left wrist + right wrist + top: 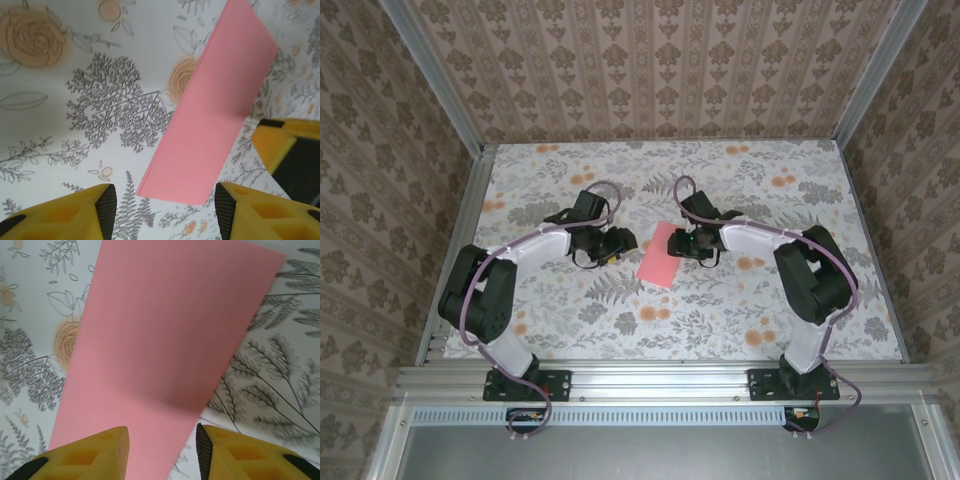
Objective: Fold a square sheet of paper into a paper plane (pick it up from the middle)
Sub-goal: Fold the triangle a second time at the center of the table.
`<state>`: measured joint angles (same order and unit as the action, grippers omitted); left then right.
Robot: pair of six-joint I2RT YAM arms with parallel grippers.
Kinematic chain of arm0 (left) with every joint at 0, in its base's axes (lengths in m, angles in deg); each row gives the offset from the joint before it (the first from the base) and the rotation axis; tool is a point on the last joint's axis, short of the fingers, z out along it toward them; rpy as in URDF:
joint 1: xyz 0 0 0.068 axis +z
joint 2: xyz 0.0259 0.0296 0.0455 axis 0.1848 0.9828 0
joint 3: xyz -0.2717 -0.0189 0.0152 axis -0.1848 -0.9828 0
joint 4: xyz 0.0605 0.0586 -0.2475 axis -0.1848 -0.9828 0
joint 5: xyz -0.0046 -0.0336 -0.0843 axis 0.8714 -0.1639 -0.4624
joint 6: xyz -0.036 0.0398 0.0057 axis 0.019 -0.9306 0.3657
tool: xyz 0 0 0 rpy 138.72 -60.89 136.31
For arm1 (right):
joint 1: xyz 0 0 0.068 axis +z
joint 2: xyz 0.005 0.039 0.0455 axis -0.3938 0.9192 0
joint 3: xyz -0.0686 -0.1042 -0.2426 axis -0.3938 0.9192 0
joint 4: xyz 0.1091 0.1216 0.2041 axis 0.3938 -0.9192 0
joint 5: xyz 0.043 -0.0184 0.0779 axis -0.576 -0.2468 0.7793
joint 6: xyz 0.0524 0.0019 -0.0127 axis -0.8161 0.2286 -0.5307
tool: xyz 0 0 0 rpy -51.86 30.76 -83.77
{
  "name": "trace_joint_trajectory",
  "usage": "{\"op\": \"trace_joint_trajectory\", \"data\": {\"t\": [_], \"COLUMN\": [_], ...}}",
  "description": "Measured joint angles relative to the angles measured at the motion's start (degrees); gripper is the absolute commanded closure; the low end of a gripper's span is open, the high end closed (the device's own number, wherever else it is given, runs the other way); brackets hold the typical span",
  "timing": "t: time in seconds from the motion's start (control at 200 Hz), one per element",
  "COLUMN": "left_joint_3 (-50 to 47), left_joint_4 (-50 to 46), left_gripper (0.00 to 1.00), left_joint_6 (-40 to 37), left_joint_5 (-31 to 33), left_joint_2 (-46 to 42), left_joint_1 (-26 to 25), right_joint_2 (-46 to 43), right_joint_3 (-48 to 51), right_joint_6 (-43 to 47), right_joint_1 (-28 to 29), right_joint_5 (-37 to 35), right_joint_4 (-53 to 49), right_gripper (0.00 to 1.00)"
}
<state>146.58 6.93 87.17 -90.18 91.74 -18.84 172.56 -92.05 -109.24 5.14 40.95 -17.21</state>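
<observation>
This is a robot test booth, dressed up like a home. Metal bars (pixel 433 75) hold flowery wallpaper walls (pixel 650 60) at 12 o'clock. The left arm (pixel 520 250) and right arm (pixel 760 240) are bolted at 6 o'clock beside a flowery table (pixel 620 330).

Left arm (pixel 525 250): white-and-black jointed arm, elbow folded, forearm reaching inward.
Left gripper (pixel 612 246) (pixel 165 201): black, yellow-fingered, jaws apart.
Right arm (pixel 765 240): white-and-black, mirrored pose.
Right gripper (pixel 680 243) (pixel 162 446): yellow-fingered, jaws apart.

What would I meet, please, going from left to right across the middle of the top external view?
Left arm's elbow → left gripper → folded pink paper → right gripper → right arm's elbow.
</observation>
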Motion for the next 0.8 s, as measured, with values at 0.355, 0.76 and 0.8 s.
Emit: {"op": "trace_joint_trajectory", "data": {"t": [0.355,0.76,0.8], "left_joint_3": [0.37,3.13,3.30], "left_joint_4": [-0.09,-1.36,-1.29], "left_gripper": [0.36,0.36,0.35], "left_joint_6": [-0.11,-0.24,-0.24], "left_joint_5": [-4.28,-6.78,-6.99], "left_joint_2": [2.97,7.85,8.09], "left_joint_1": [-2.32,-5.05,-5.27], "right_joint_2": [5.29,5.62,5.62], "right_joint_3": [-4.66,-4.90,-4.85], "right_joint_6": [1.16,1.53,1.53], "right_joint_1": [0.85,0.63,0.52], "right_joint_5": [-2.67,-2.67,-2.54], "right_joint_4": [-1.29,-1.22,-1.14], "right_gripper": [0.57,0.57,0.57]}}
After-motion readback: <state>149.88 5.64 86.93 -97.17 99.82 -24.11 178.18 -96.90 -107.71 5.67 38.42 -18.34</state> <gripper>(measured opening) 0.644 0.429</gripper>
